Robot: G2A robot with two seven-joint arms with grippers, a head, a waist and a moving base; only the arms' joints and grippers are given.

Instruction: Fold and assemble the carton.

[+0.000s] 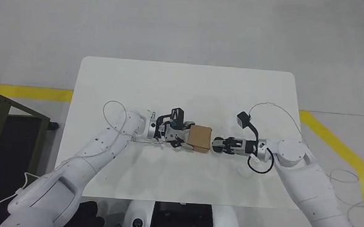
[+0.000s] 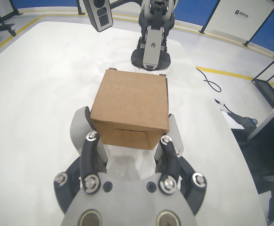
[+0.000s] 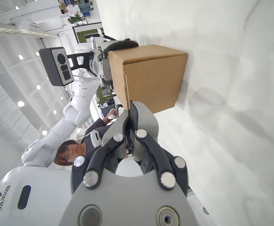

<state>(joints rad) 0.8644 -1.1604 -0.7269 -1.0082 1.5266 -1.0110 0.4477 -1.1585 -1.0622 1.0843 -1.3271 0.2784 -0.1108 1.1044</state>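
Note:
A small brown carton (image 1: 199, 138) stands folded into a cube on the white table (image 1: 140, 86), near its middle. My left gripper (image 2: 128, 114) is above the table with one finger against each side wall of the carton (image 2: 132, 98), shut on it. The end facing that wrist shows a tucked flap with a slit. From the opposite side, my right gripper (image 3: 130, 107) is shut with its fingers pressed together. Its tip is just short of the edge of the carton (image 3: 149, 77) at a flap seam. In the top view the right gripper (image 1: 216, 145) faces the carton head-on.
The table has bare white surface all around the carton. A black cable (image 2: 212, 83) trails off the table edge beside the right arm. A dark metal frame (image 1: 2, 129) stands on the floor beyond the left table edge.

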